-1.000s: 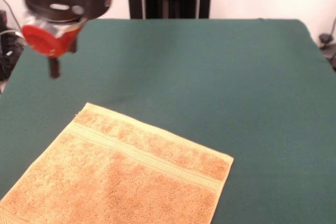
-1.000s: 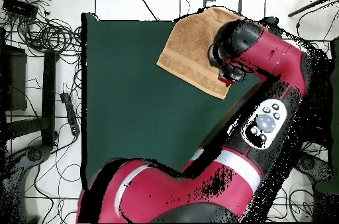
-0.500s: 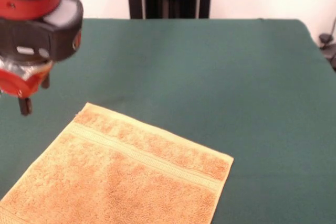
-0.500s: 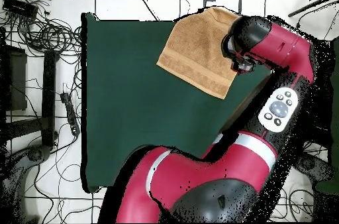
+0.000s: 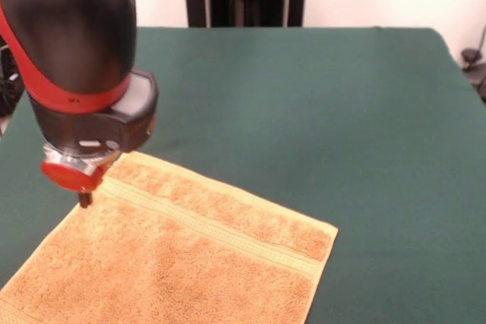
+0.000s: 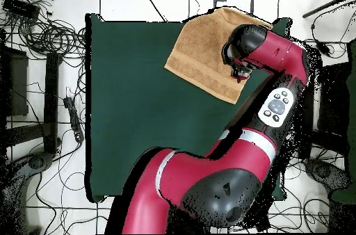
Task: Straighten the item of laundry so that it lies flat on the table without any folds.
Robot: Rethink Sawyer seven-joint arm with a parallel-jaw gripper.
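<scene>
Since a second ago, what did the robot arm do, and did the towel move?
The gripper swung from above the bare table down over the towel, near the striped band at its far end. It hasn't visibly taken hold of anything. The towel stayed flat in the same spot, with no new folds.

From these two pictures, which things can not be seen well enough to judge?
- Gripper: open or shut, unclear; the wrist hides it in both views.
- Towel: front view's bottom edge cuts off its near end.
- Towel, overhead view: the arm covers one side.
- Tag: not visible in either view.
</scene>
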